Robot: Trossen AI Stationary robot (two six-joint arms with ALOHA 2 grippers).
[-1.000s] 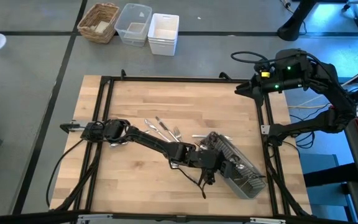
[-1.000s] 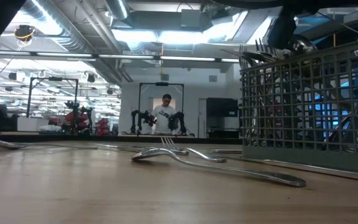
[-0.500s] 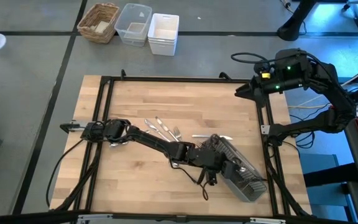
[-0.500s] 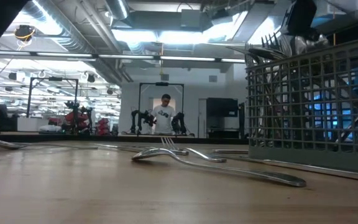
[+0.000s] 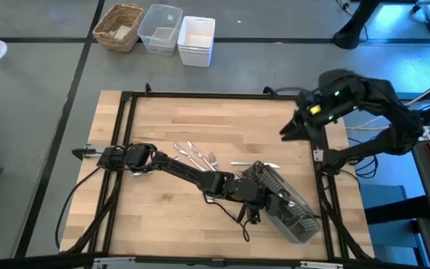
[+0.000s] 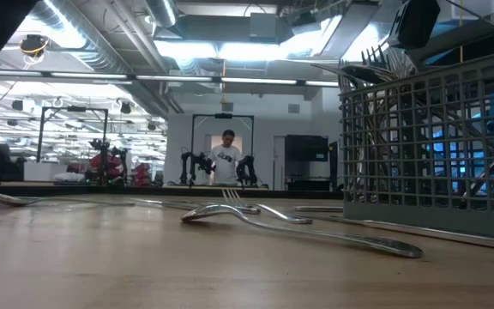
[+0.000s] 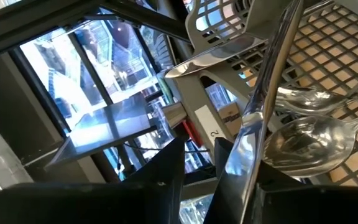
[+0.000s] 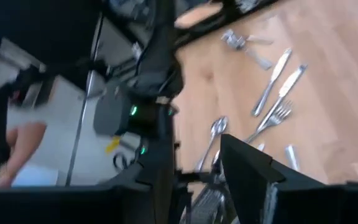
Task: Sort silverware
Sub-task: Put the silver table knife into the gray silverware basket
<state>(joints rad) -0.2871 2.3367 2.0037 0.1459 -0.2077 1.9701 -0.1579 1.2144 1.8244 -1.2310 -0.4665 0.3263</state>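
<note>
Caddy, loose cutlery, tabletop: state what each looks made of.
Caddy: grey open lattice, matte, likely moulded plastic, possibly coated wire.
Loose cutlery: polished metal, mirror-bright with ceiling reflections, probably stainless steel.
Tabletop: pale wood in glued strips, butcher-block look, low sheen.

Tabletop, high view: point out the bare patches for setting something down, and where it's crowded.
Bare wood: the far strip of the table and the near-left corner. Crowded: the middle, with loose silverware, and the near-right, where the left pincer meets the caddy.

Bright ceiling-light glare; blurred right wrist view.
</note>
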